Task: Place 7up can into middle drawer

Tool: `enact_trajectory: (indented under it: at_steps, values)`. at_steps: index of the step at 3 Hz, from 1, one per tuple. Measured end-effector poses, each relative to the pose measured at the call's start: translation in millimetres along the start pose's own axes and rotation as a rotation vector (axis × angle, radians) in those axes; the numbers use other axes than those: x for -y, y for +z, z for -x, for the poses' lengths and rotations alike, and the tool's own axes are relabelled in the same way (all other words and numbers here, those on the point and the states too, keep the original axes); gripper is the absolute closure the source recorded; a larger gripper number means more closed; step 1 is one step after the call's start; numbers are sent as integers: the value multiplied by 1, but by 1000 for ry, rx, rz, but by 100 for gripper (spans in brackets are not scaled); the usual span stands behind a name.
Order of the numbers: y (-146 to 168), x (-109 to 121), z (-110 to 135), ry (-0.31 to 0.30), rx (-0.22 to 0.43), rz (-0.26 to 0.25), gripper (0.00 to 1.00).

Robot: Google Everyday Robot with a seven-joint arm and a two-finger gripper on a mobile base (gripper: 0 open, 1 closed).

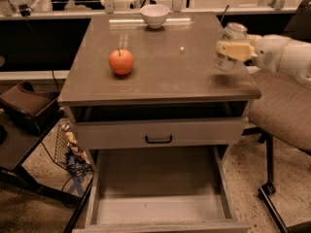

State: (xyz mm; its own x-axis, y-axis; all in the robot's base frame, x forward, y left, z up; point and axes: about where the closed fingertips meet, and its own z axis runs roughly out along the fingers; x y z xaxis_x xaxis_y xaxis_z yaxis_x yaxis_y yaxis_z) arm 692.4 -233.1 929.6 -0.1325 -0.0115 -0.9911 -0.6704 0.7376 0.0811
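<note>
My gripper is shut on the 7up can, a small silver can with a shiny top. It holds the can tilted a little, just above the front right part of the cabinet top. The pale fingers cross the can's middle and the white arm reaches in from the right. The middle drawer is pulled out wide at the bottom, with a bare flat floor and low side walls. It lies below and to the left of the can.
An orange-red apple sits on the left of the cabinet top and a white bowl at the back. A drawer front with a black handle is above the open drawer. A padded chair stands right, a wire basket left.
</note>
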Motion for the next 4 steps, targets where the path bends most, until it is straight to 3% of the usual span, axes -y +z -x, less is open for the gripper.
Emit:
enact_trajectory:
  at_steps: [1, 2, 3, 4]
  values:
    - [-80, -51, -23, 89, -59, 52, 100]
    - [-174, -61, -52, 188, -98, -15, 100]
    - [-234, -51, -61, 212, -90, -102, 100]
    - [-235, -51, -61, 212, -89, -102, 100]
